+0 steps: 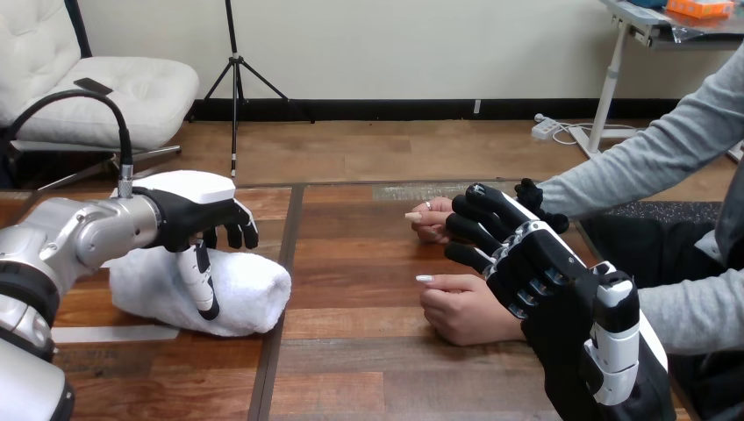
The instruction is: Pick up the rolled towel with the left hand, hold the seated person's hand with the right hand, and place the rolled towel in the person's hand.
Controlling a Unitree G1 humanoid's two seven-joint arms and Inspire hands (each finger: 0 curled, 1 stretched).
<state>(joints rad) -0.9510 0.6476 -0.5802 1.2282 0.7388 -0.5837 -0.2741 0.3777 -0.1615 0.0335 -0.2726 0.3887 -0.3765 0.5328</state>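
Presently, left hand (197, 219) clasps towel (237, 294) from above: thumb down front face, fingers curled over top. Towel rests on table (368, 351) near left edge. Right hand (544, 272) slack, fingers loosely extended between person's far hand (432, 219) and near hand (461, 307), gripping neither. Risks: shallow top grip may let roll slip or unwind on lift; near hand is fisted, offering no palm. Towel: white, thick, soft, loosely rolled.
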